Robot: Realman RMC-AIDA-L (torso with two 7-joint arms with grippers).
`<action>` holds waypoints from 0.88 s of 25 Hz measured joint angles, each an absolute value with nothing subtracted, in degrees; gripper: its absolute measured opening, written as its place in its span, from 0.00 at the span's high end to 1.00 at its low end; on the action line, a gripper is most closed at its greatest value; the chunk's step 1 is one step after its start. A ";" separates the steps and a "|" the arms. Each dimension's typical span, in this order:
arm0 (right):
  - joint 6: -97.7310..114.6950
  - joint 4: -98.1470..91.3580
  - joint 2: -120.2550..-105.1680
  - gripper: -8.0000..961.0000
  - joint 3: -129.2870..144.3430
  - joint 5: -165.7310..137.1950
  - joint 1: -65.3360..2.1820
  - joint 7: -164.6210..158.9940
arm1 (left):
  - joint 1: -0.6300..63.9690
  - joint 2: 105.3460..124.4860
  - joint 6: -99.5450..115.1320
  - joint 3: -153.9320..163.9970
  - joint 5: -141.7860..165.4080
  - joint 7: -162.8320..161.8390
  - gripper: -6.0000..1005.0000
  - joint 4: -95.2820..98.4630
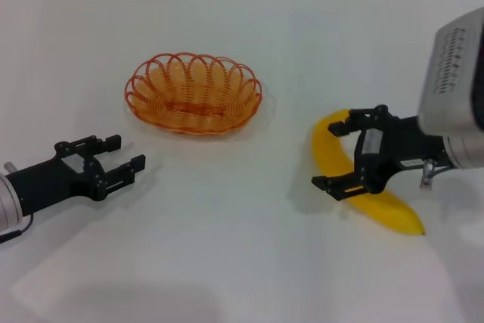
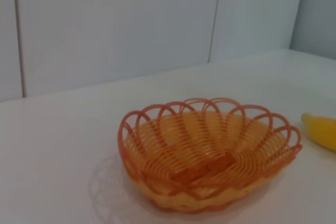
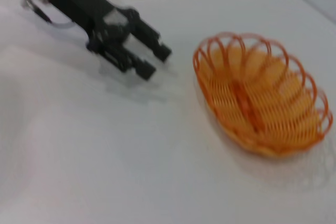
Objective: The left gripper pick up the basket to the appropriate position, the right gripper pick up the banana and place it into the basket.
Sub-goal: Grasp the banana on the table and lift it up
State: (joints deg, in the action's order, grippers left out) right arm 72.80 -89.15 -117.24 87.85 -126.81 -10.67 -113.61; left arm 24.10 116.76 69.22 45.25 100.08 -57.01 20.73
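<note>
The orange wire basket (image 1: 193,94) stands empty on the white table, left of centre and towards the back. It also shows in the left wrist view (image 2: 210,156) and the right wrist view (image 3: 262,95). My left gripper (image 1: 126,152) is open and empty, low over the table a little in front and to the left of the basket, pointing at it; it also shows in the right wrist view (image 3: 156,62). The yellow banana (image 1: 386,209) lies on the table at the right; its tip shows in the left wrist view (image 2: 320,129). My right gripper (image 1: 328,155) is open, its fingers wide apart, above the banana.
The white table (image 1: 242,262) spreads flat around everything, with bare surface between the basket and the banana. A pale tiled wall (image 2: 131,24) rises behind the table's far edge. The right arm's big white-grey housing (image 1: 457,73) hangs over the right side.
</note>
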 joint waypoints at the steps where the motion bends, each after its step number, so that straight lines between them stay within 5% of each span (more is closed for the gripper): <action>1: 72.85 -90.03 -117.23 0.13 88.79 -128.54 -10.65 -115.63 | 24.16 116.78 68.84 45.31 100.07 -57.12 0.39 20.73; 22: 74.84 -87.19 -116.98 0.13 94.48 -143.12 -16.33 -129.74 | 24.75 116.89 68.20 45.44 100.12 -57.32 0.39 20.74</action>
State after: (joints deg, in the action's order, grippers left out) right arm 74.84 -87.19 -116.98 94.48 -143.12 -16.33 -129.74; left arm 24.75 116.89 68.20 45.44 100.12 -57.32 20.74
